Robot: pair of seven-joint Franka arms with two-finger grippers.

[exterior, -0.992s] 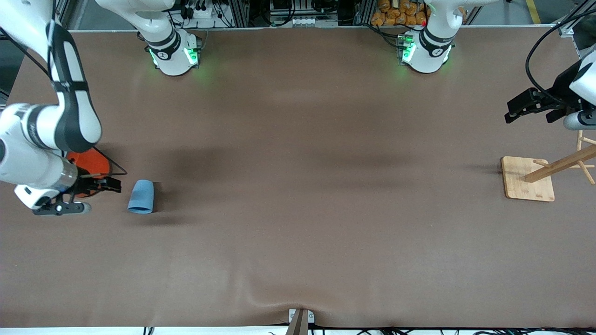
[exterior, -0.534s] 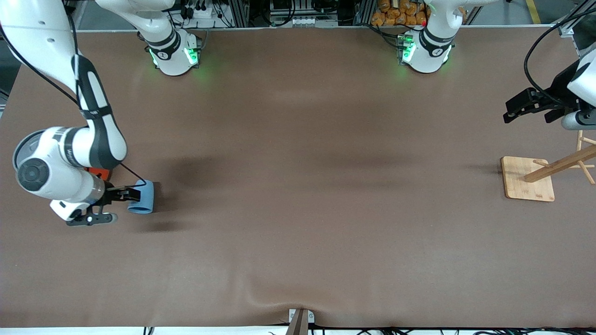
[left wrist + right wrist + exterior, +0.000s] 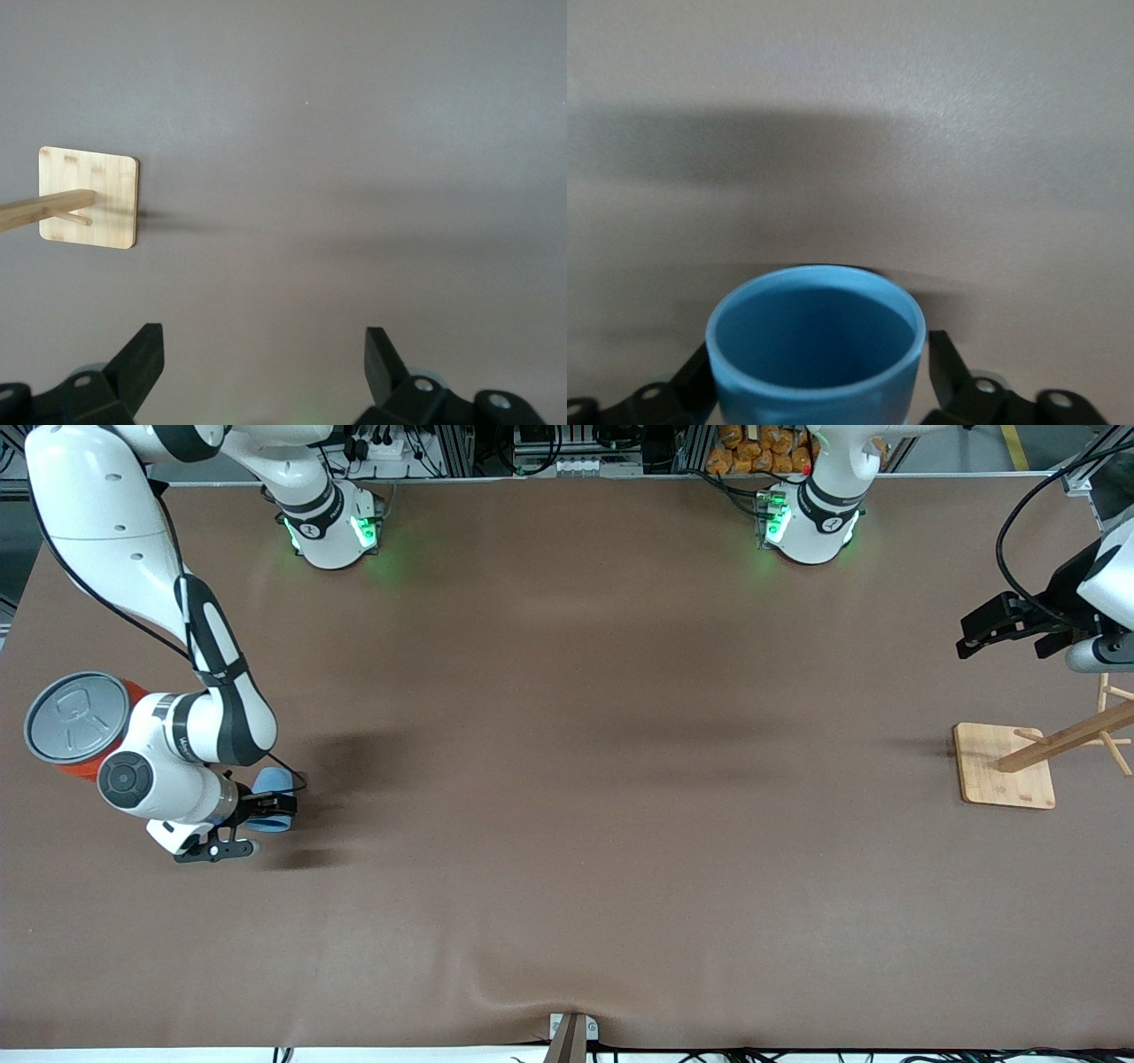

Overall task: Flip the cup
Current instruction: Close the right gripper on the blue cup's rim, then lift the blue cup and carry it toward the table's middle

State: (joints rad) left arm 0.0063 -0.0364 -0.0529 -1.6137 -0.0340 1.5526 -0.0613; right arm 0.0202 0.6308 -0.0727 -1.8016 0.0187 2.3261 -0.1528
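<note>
Can [image 3: 66,717], orange with a grey lid, stands at the right arm's end of the table [image 3: 567,779]. This can serves as the landmark here. Just beside it, slightly nearer the front camera, the right arm bends down low over the table, its white wrist partly covering the can's side. The right gripper [image 3: 266,808] sits a little past the can toward the table's middle, close to the surface. The cup [image 3: 270,784], small and light blue, is between its two black fingers [image 3: 946,372], one on either side of the cup's wall. In the right wrist view the cup [image 3: 818,341] fills the lower middle, its round mouth and darker blue inside facing the camera. The fingers sit right against the cup's sides, but whether they press on it cannot be told.

Well apart from the can, at the left arm's end of the table, a wooden stand [image 3: 1005,766] rests on a square base with a slanted pole and pegs. The left gripper [image 3: 997,629] waits in the air above the table near that stand, farther from the front camera than the base. The left wrist view shows its fingers [image 3: 142,359] spread wide, with nothing between them.
</note>
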